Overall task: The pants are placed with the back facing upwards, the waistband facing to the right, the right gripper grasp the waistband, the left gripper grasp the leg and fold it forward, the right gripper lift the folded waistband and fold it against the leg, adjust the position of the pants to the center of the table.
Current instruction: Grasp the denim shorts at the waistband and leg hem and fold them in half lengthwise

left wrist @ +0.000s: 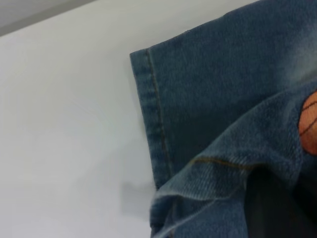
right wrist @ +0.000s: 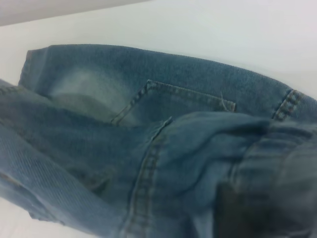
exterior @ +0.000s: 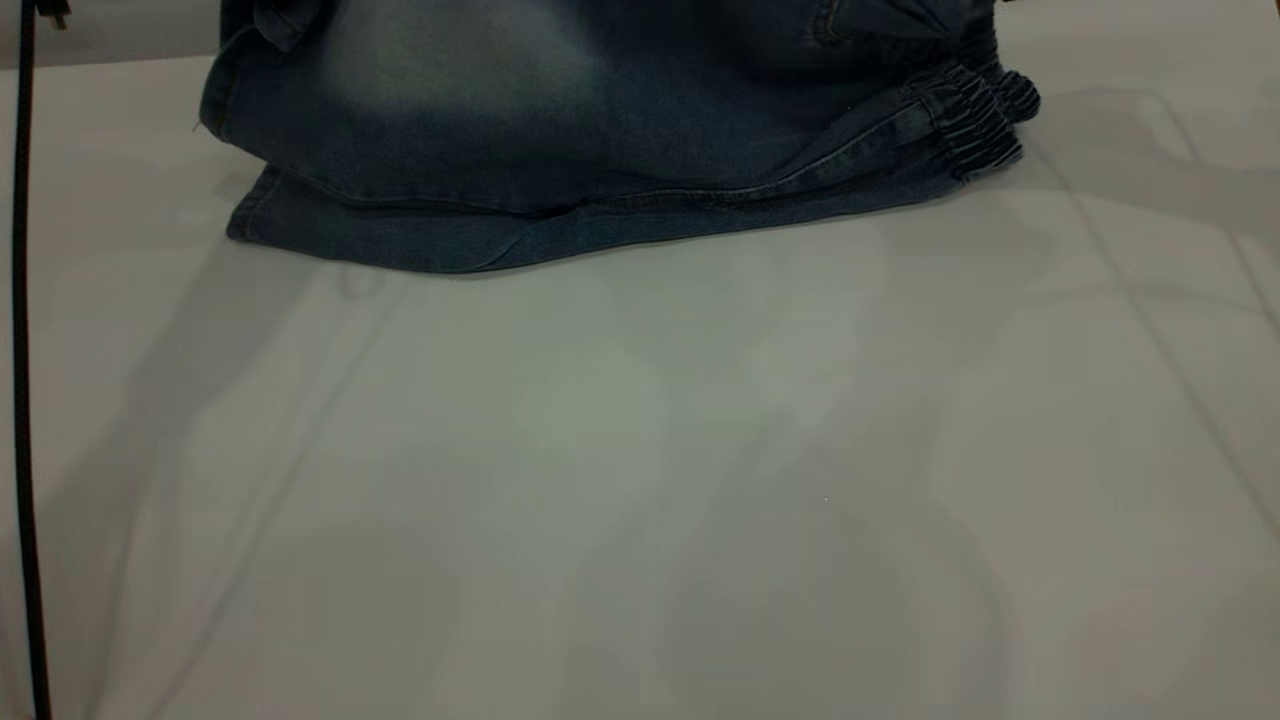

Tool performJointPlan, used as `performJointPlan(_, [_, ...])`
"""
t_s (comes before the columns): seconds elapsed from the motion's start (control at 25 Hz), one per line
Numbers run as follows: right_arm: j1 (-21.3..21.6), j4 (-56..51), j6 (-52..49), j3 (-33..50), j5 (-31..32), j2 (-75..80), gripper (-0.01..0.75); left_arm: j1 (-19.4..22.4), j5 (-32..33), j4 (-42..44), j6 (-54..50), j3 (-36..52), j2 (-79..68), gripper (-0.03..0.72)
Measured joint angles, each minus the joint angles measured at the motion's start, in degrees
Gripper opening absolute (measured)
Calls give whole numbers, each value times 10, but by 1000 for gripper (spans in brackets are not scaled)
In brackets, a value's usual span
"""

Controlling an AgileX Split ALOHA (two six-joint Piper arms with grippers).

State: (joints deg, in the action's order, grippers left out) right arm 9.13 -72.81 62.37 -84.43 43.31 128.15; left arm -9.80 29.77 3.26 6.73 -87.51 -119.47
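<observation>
The pants (exterior: 600, 130) lie at the far side of the table (exterior: 640, 480), with the ruched waistband (exterior: 975, 120) to the right; neither gripper shows in the exterior view. In the left wrist view the leg (left wrist: 247, 134) with the orange ball print (left wrist: 309, 124) is raised off the lower layer. It drapes over my left gripper (left wrist: 270, 206), which is shut on it. In the right wrist view a back pocket (right wrist: 173, 101) lies flat on the lower layer. Gathered waistband cloth (right wrist: 277, 148) bunches around my right gripper (right wrist: 237, 213), which is shut on it and mostly hidden by denim.
A thin black cable (exterior: 22, 400) hangs down the left edge of the exterior view. Bare white table stretches from the pants to the near edge, crossed by faint shadows. The flat stitched hem (left wrist: 153, 119) of the lower leg lies on the table.
</observation>
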Motion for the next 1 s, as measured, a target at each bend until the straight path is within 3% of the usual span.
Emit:
performJointPlan(0.08, [0, -1, -1, 0, -6, 0, 426, 0, 0, 0, 0, 0, 0, 68])
performJointPlan(0.24, [0, -2, -6, 0, -31, 0, 544, 0, -3, -1, 1, 0, 0, 68])
performJointPlan(0.56, [1, -2, -8, 0, -44, -1, 566, -1, 0, -1, 3, 0, 0, 92])
performJointPlan(0.64, [5, -2, -8, 0, -41, -1, 566, -1, 0, 0, 3, 0, 0, 131])
performJointPlan(0.88, [29, 0, -56, 0, 0, -1, 566, -1, 0, 0, 3, 0, 0, 357])
performJointPlan(1.0, [43, 1, -75, 0, 28, -1, 566, -1, -12, -2, 3, 0, 0, 434])
